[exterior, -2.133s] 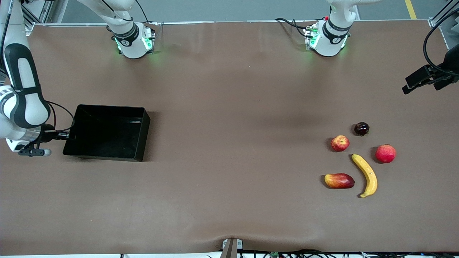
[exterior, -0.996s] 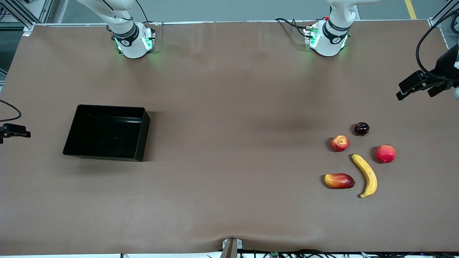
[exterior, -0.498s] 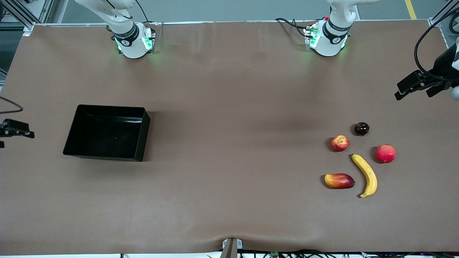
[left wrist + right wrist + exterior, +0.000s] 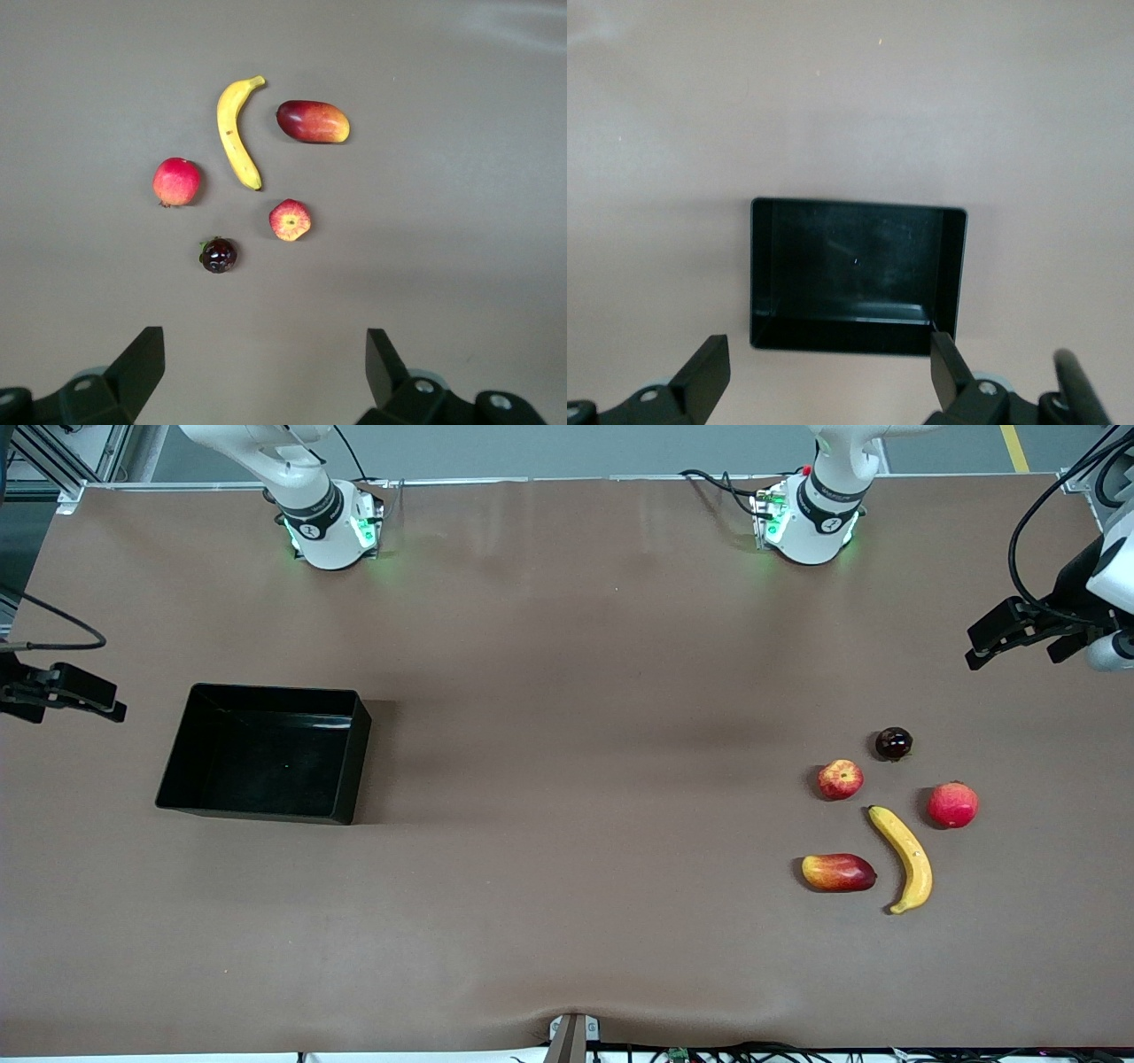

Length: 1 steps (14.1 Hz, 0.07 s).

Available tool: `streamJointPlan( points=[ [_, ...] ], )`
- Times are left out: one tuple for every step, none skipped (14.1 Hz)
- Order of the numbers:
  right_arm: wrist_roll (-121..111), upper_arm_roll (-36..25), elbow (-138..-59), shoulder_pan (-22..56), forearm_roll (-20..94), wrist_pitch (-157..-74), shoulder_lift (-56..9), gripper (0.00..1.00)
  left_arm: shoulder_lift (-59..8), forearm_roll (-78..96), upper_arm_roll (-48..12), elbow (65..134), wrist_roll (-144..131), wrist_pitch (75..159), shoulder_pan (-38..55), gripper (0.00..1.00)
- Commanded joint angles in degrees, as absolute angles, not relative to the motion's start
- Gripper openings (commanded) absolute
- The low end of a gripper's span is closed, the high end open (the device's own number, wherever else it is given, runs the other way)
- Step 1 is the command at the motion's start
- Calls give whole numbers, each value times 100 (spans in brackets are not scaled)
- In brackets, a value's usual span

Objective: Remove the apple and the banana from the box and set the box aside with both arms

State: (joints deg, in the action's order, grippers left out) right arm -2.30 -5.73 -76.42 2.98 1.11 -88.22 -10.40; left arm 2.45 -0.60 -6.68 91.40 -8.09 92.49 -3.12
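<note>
I see both tools wide, holding nothing: left tool [image 4: 264,372] up over the worktop [image 4: 567,779] at its end near banana [image 4: 904,857] and apple [image 4: 840,779]; right tool [image 4: 829,376] up beside the box [image 4: 263,752].

A wide brown tabletop [image 4: 567,691] fills almost the whole front view; its cover is matte and has soft wrinkles near the edge closest to the camera. Above its top edge a strip of grey floor [image 4: 576,447] is visible, with a yellow line [image 4: 1014,447] painted on it (only a short piece shows). Some black cables [image 4: 753,1052] lie along the bottom edge. The light is even and soft.
</note>
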Motion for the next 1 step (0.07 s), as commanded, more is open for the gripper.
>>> streamJointPlan(
  points=[
    [-141, -598, -10012, 325, -26, -10234, 436, 100, 264, -167, -712, 9079, -809, 9141, -334, 100]
  ],
)
